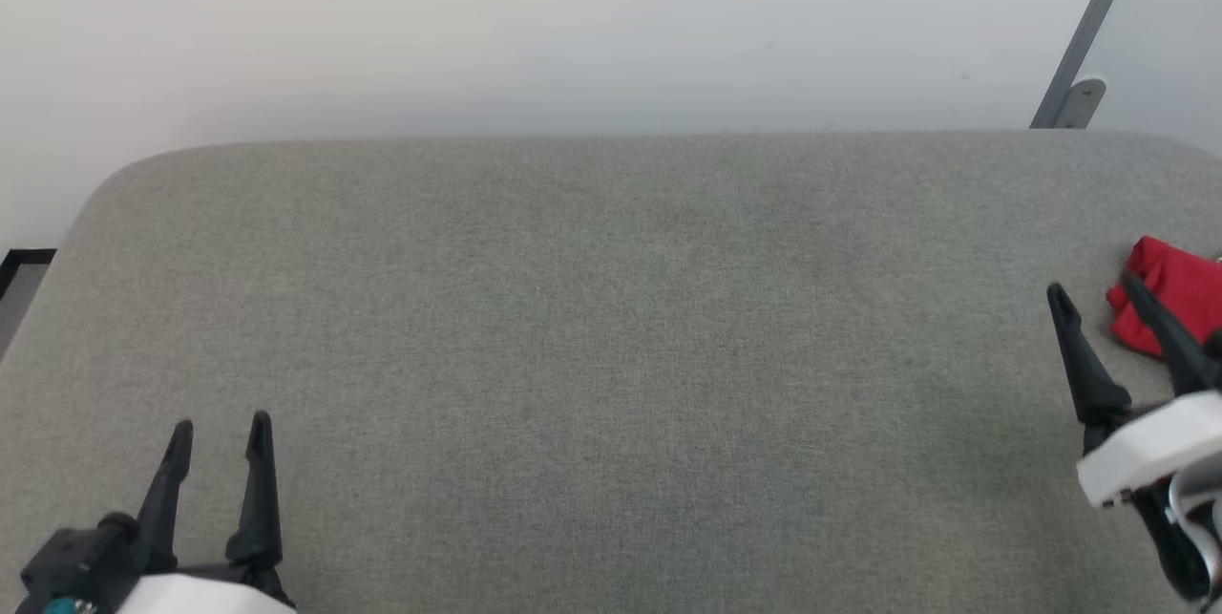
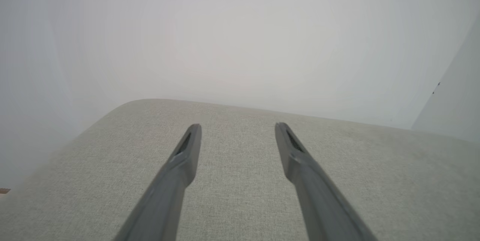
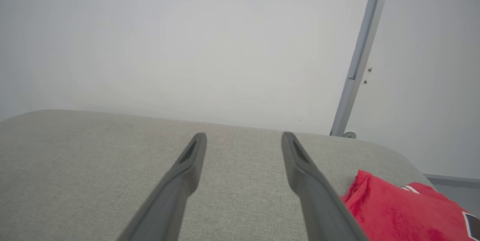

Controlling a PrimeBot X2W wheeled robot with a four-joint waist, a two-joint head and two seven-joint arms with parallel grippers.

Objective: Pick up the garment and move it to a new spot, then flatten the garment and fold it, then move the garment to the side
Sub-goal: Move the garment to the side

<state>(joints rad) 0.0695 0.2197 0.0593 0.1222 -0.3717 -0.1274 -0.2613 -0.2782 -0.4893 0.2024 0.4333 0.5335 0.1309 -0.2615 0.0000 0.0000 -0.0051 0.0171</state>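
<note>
Left gripper (image 1: 221,421): sits at 7 o'clock in the head view, fingers pointing toward 12, jaws set apart with bare cloth between them. Nothing is held. Its own wrist view confirms the gap, both dark fingers (image 2: 180,166) poised over the grey padded surface (image 1: 611,308); the tips do not touch the surface.

Right gripper (image 1: 1093,285): sits at 4 o'clock in the head view, fingers leaning slightly toward 11, jaws likewise spread wide and empty. In that view the outer finger (image 1: 1160,323) crosses in front of the garment's near edge. Contact between finger and fabric cannot be confirmed from either view.

Garment (image 1: 1179,294): red, bunched in a loose heap at 3 o'clock in the head view, cut off by the frame edge. It rests on the padded surface near its right-hand end. In the right wrist view it lies at 4 to 5 o'clock, just beside the outer finger, with a strip of red-and-white trim showing on its upper fold and a dark, white-edged patch at the frame's margin. The heap is not flattened and not folded.

Surroundings: a plain pale wall (image 1: 573,22) stands behind the surface at 12 o'clock. A grey metal rail (image 1: 1088,27) runs up the wall at 1 o'clock, slanted, with a small rounded bracket (image 1: 1081,98) at its foot.
</note>
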